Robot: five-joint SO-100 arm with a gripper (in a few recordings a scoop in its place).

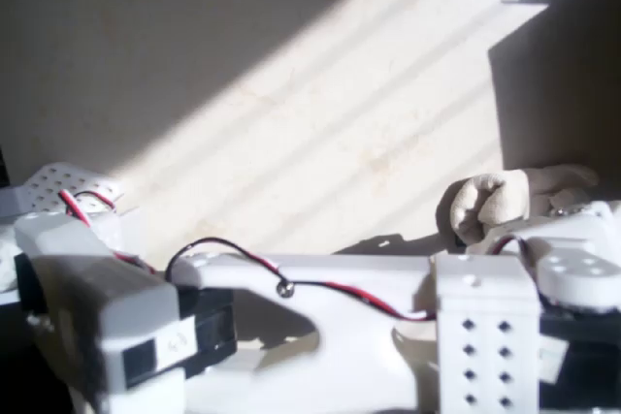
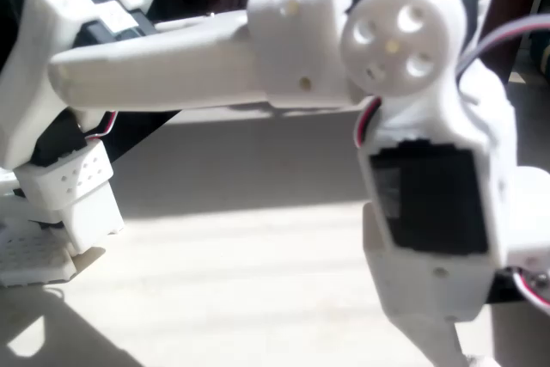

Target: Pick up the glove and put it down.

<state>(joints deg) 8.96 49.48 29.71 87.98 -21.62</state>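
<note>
— Beige, matte tabletop (image 1: 320, 123), smooth, striped with slanting sunlight and shadow bands. Anything bigger on view?

— White printed plastic, glossy in the sun: one arm (image 1: 320, 283), stretched level across the bottom of the overhead view, elbow block with rows of small holes, black servo bodies set in, one red-and-black wire pair (image 1: 243, 254) looping along the link. In the fixed view, same arm (image 2: 258, 58) bent sharply: long tapered link running sideways, round horn disc with holes at the joint, lower segment hanging straight down.

— And the gripper?

— Tucked at the right edge of the overhead view, around (image 1: 572, 239), right against the glove. Spread or pinched, cannot tell; fingers hidden behind the wrist housing.

— Glove?

— One only. Soft off-white fabric (image 1: 505, 201), rounded stubby fingers curled, bunched, lying at the right of the tabletop, just above the wrist, half in shade.
</note>
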